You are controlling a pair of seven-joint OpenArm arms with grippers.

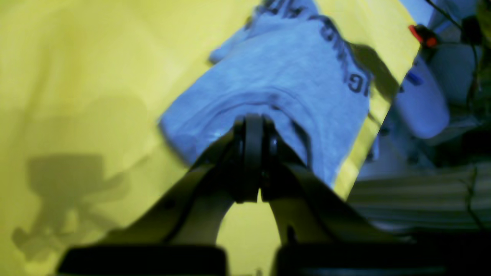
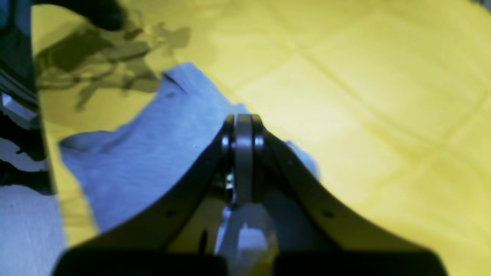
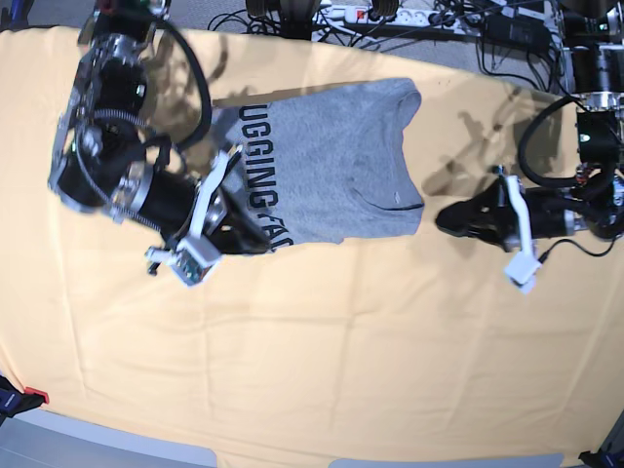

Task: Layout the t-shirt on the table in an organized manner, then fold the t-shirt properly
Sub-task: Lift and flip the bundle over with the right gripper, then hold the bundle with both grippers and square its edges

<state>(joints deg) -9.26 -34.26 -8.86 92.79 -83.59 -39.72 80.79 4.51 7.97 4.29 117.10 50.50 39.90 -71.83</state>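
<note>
T-shirt (image 3: 336,161), heather-grey cotton with black lettering, lies partly folded far-centre on the pale yellow-orange cloth table (image 3: 322,351). Both claws pressed together: right gripper (image 3: 255,232) at its left edge, left gripper (image 3: 450,218) just off its right edge. Next fold needs a fresh pinch.

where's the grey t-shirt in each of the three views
Left wrist: t-shirt upper centre, beyond the left gripper.
Right wrist: left of centre, behind the right gripper.
Base: upper middle, between the arms.
Shared landmark: the yellow table cloth under it.
</note>
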